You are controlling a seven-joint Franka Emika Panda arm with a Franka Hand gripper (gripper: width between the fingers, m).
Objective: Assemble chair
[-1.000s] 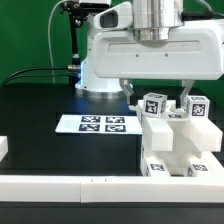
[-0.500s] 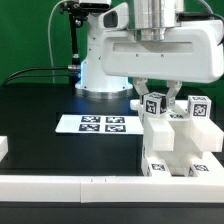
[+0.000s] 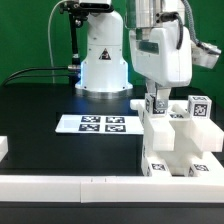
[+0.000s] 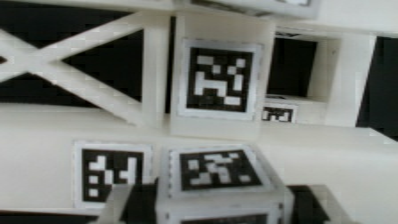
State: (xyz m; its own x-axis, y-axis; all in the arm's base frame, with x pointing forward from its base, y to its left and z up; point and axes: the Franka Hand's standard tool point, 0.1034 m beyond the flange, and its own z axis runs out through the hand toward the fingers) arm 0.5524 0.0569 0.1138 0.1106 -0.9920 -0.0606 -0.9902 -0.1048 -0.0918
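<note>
White plastic chair (image 3: 178,140) parked at the desk's front corner on the exterior view's right, hard against the raised white front rail (image 3: 70,184). Built of chunky blocks, with two tagged pegs standing up from the top. Gripper (image 3: 157,103) down over the peg (image 3: 158,104) nearer the exterior view's left, fingers drawn in narrow and closed on it; other peg (image 3: 198,106) just beside it, free. Close up in the wrist view: a tagged white peg (image 4: 219,82) upright to the right of white crossed braces (image 4: 71,72), more tagged blocks (image 4: 214,172) just below the lens, all blurred.

Open black desk (image 3: 40,110) across the whole of the exterior view's left half, from rail to back edge. Marker board (image 3: 97,124) flat near the middle, its right end reaching the chair. Small white block (image 3: 4,148) at the desk edge on the exterior view's left, only partly in frame. White domed base (image 3: 103,62) at the back edge, arm rising from it and reaching forward over the chair. Green backdrop (image 3: 25,35) behind, black cable (image 3: 35,72) trailing along the back edge towards the base.
</note>
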